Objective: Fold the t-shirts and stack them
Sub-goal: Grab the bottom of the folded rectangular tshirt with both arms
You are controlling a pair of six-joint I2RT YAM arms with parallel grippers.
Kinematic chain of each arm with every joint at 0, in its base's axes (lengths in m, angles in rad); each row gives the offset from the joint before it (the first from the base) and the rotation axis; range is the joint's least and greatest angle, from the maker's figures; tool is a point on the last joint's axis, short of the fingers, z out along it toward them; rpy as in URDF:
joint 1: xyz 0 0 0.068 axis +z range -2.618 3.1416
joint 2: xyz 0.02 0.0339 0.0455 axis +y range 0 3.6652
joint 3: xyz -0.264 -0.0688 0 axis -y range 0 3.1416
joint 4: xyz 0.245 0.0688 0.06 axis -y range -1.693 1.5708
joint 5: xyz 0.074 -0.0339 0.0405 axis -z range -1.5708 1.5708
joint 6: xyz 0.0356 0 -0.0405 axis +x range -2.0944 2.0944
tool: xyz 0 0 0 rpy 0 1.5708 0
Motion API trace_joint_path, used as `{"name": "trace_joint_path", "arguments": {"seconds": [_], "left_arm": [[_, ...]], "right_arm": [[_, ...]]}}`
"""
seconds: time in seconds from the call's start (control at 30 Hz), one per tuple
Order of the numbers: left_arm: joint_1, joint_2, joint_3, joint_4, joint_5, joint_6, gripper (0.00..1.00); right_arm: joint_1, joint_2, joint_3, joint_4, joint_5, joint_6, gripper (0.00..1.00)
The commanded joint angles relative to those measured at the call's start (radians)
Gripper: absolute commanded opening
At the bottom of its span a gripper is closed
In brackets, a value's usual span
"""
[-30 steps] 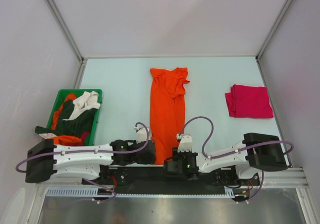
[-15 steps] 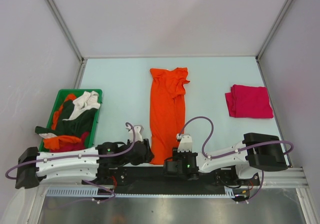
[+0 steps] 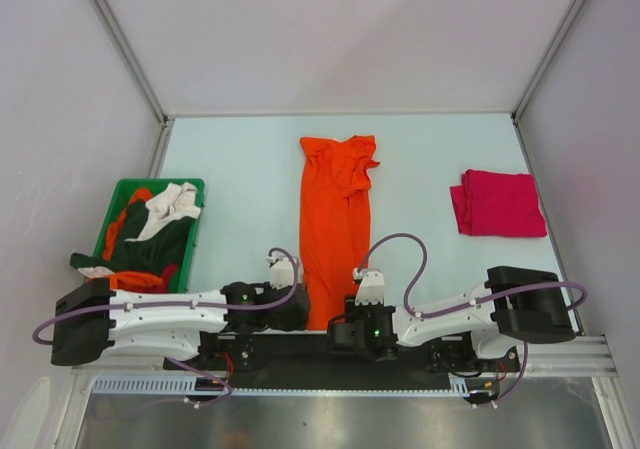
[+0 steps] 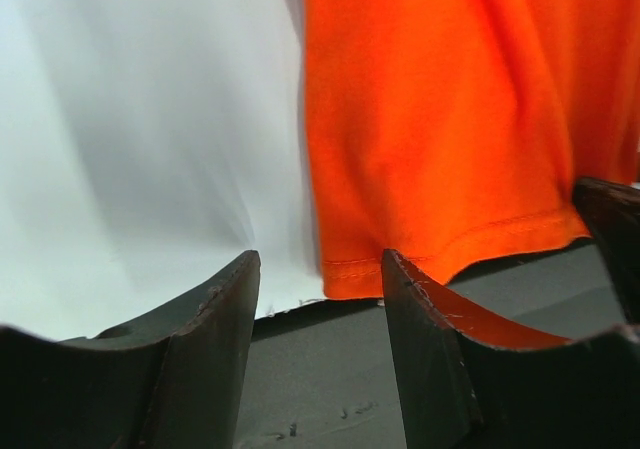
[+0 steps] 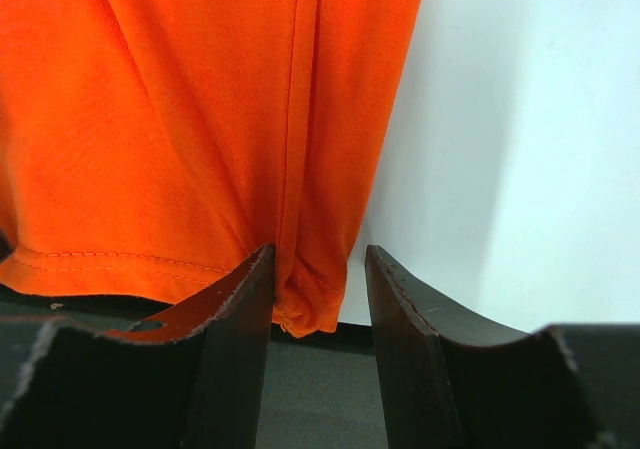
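Observation:
A bright orange t-shirt (image 3: 335, 224), folded into a long strip, lies in the middle of the table with its hem at the near edge. My left gripper (image 4: 320, 269) stands open at the hem's left corner (image 4: 345, 269), which lies just beyond the fingertips. My right gripper (image 5: 320, 259) is open around the hem's right corner (image 5: 312, 304); the cloth touches the left finger (image 5: 235, 319), with a gap to the other. A folded magenta-red t-shirt (image 3: 497, 204) lies at the right. More t-shirts, dark green, cream and orange, fill the bin.
The green plastic bin (image 3: 193, 184) stands at the left of the table, beside my left arm. A black strip (image 4: 330, 369) runs along the table's near edge under both grippers. Grey walls enclose the table on three sides.
My left arm drew back to the left half a second ago and has returned to the hem's left corner. The right arm and both t-shirts have not moved.

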Motion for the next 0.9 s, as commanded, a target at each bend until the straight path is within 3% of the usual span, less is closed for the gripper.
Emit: {"name": "trace_joint_path", "arguments": {"seconds": [0.0, 0.23, 0.47, 0.87], "left_arm": [[-0.006, -0.076, 0.008, 0.027, -0.015, 0.005, 0.57], [-0.006, -0.176, -0.021, 0.020, -0.025, -0.006, 0.57], [-0.006, -0.003, 0.026, 0.044, 0.018, 0.018, 0.57], [-0.008, 0.062, 0.049, 0.072, 0.040, 0.057, 0.55]], "right_arm": [[0.013, 0.030, -0.027, -0.074, -0.088, 0.020, 0.47], [0.012, 0.033, -0.024, -0.066, -0.088, 0.008, 0.47], [0.009, 0.038, -0.018, -0.066, -0.088, 0.005, 0.47], [0.013, 0.038, -0.021, -0.078, -0.092, 0.015, 0.47]]}}
